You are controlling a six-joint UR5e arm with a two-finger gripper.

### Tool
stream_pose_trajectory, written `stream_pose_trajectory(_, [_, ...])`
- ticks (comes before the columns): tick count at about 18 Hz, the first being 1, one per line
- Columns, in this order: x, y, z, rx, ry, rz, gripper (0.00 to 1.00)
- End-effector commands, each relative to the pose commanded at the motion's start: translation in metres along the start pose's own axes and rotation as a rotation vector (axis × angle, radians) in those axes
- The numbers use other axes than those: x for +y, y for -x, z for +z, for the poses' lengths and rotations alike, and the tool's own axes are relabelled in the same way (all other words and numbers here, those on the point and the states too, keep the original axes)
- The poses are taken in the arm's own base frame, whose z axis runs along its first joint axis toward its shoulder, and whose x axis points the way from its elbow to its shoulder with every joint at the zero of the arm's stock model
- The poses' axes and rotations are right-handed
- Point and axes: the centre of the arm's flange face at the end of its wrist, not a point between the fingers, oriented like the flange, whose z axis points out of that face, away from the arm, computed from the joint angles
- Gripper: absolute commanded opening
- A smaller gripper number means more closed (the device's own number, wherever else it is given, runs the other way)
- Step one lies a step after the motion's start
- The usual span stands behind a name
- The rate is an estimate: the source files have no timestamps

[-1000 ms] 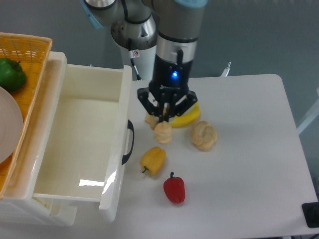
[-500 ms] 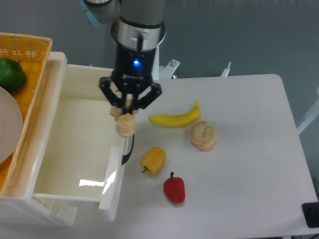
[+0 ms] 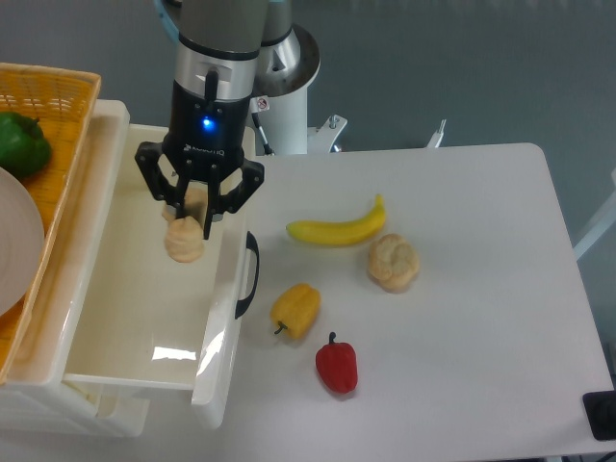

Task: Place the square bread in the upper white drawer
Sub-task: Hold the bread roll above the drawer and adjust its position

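Note:
My gripper hangs over the right part of the upper white drawer, shut on the square bread. The bread is pale tan with a browner crust and hangs below the fingers, above the drawer's inside. The drawer is pulled out, glossy white, with a dark curved handle on its front. Its floor shows nothing lying in it.
On the white table lie a banana, a round lumpy bun, a yellow pepper and a red pepper. An orange woven basket at the left holds a green pepper and a white plate.
The gripper has carried the bread leftward from the table near the banana, across the drawer's front edge, to a spot above the drawer's inside.

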Motion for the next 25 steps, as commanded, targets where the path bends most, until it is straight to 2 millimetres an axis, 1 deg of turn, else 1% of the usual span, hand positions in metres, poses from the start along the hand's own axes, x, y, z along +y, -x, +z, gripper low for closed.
stream_pose_trajectory(2, [-0.0001, 0.0005, 0.0009, -0.001, 0.002, -0.001, 0.49])
stream_pose_trajectory(10, [0.0001, 0.0035, -0.0006, -0.011, 0.001, -0.002, 0.57])
stream_pose_trajectory(19, [-0.0001, 0.0034, -0.0022, -0.016, -0.001, -0.003, 0.58])
stream_pose_trajectory(22, [0.0001, 0.0055, -0.0022, -0.012, -0.002, 0.0, 0.6])
stream_pose_trajectory(25, [0.0, 0.0056, -0.0023, -0.014, -0.003, 0.002, 0.65])
